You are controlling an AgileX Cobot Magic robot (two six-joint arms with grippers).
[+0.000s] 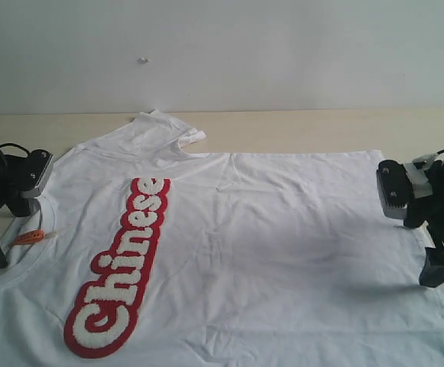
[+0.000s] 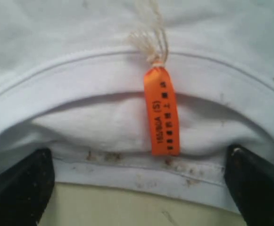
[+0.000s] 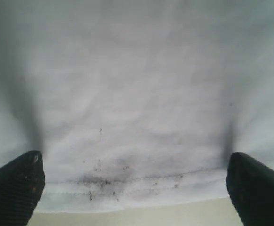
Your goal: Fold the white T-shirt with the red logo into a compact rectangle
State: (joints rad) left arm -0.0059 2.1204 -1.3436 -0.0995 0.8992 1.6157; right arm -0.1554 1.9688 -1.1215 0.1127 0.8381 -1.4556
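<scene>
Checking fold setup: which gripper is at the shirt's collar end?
The left gripper, at the ribbed collar and orange tag of the white cotton T-shirt; the right gripper faces its plain hem.

Table (image 1: 298,130): pale beige top, seen along the far side.
Wall (image 1: 283,53): plain white, set behind the table.
Wall speck (image 1: 143,60): small, kind undetermined.

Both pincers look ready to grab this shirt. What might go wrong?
The open left pincer sits at the collar by the orange tag; it might catch just the tag or one layer. The open right pincer faces the flat hem and could slip off it. The far sleeve is crumpled, so the fold may turn lumpy.
</scene>
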